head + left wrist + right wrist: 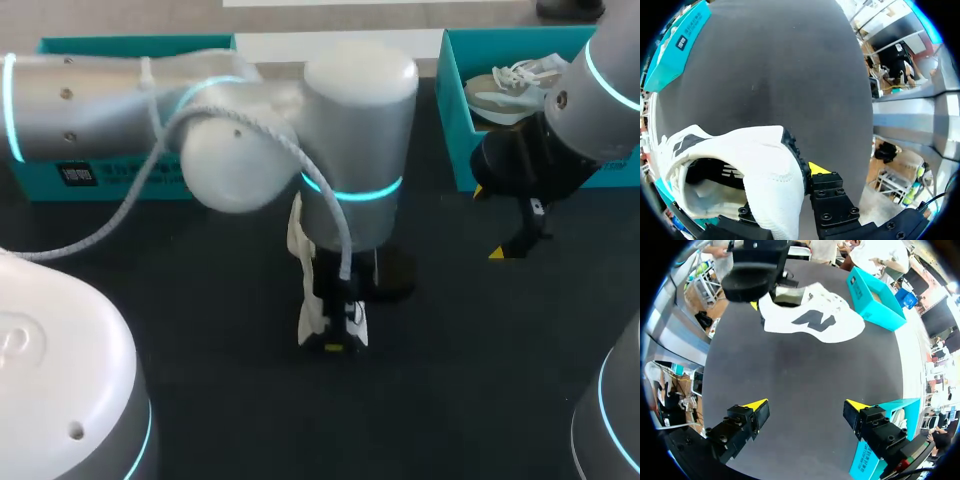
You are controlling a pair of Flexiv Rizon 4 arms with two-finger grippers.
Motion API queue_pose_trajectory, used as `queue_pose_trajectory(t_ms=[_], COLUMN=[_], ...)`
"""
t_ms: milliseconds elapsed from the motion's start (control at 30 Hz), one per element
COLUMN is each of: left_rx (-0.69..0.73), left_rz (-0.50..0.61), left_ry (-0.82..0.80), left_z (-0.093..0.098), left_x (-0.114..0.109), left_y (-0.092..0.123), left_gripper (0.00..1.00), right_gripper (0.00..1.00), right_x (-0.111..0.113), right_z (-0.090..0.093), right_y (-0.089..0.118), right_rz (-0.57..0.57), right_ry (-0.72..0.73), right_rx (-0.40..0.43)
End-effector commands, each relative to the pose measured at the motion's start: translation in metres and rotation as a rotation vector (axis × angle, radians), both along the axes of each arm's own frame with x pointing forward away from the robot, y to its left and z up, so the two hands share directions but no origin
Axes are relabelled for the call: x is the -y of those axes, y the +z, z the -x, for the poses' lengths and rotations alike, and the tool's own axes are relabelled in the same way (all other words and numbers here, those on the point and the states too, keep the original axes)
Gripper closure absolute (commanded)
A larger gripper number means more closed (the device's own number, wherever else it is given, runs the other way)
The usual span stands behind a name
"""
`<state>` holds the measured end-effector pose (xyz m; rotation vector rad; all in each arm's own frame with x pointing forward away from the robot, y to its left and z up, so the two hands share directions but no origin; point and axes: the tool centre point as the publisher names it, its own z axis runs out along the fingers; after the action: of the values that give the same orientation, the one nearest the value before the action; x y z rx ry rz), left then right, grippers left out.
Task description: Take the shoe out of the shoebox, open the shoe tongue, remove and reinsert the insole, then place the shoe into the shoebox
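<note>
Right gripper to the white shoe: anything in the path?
Nothing visible. Only bare table lies between the open right gripper and the white shoe; the left gripper holds it by the heel.

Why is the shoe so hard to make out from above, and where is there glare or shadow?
Head view: the left arm has a pale shell that catches bright glare and hides most of the white shoe; its cyan ring glows. Left wrist view: the shoe looms close, its inside in shadow. Right wrist view: even light on the dark table, the shoe shown nearly whole.
</note>
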<state>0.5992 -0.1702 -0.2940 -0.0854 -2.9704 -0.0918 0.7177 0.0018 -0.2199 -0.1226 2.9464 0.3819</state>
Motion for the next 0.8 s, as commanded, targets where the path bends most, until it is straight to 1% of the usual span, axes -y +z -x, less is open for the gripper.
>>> queue_pose_trajectory(t_ms=[33,133,200,267,333,800], left_rx=[0.006,-0.011,-0.002,-0.009,0.036,0.036], left_rz=[-0.008,0.000,0.005,0.021,-0.006,-0.006], left_ry=[-0.039,-0.062,-0.078,-0.098,-0.106,-0.106], left_z=[-0.011,-0.012,-0.012,-0.012,-0.012,-0.012], left_x=[-0.033,-0.042,-0.048,-0.052,-0.056,-0.056], left_y=[0.079,0.103,0.124,0.139,0.160,0.160], left_gripper=[1.00,1.00,1.00,1.00,1.00,1.00], right_gripper=[0.00,0.00,0.00,0.00,0.00,0.00], right_x=[-0.001,-0.001,-0.001,-0.001,-0.001,-0.001], right_z=[0.000,0.000,0.000,0.000,0.000,0.000], right_y=[-0.001,-0.001,-0.001,-0.001,-0.001,-0.001], right_rz=[0.002,0.002,0.002,0.002,0.002,0.002], right_ry=[-0.001,-0.001,-0.001,-0.001,-0.001,-0.001], right_rx=[0.001,0.001,0.001,0.001,0.001,0.001])
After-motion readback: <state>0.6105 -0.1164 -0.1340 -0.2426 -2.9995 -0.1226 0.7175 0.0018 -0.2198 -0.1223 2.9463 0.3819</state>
